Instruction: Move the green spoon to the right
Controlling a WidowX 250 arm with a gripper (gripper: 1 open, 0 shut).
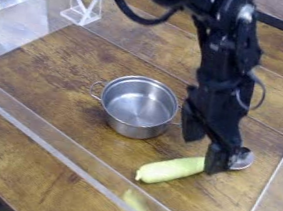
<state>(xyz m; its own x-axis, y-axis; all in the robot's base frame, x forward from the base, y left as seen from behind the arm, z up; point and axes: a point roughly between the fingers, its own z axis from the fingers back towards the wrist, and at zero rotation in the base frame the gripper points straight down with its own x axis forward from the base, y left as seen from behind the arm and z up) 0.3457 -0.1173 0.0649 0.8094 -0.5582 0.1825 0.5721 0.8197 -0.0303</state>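
The green spoon (172, 169) lies flat on the wooden table, to the right front of the steel pot (138, 106). Its thick yellow-green handle points front-left, and its small silver bowl (241, 161) shows just right of the gripper. My gripper (218, 150) hangs straight down over the spoon's neck, open, with its fingertips just above the spoon. Nothing is held between them. The black arm partly hides the join between handle and bowl.
Low clear plastic walls frame the work area, one along the front (69, 157) and one on the right (273, 189). A white stand (81, 7) sits at the back left, outside the walls.
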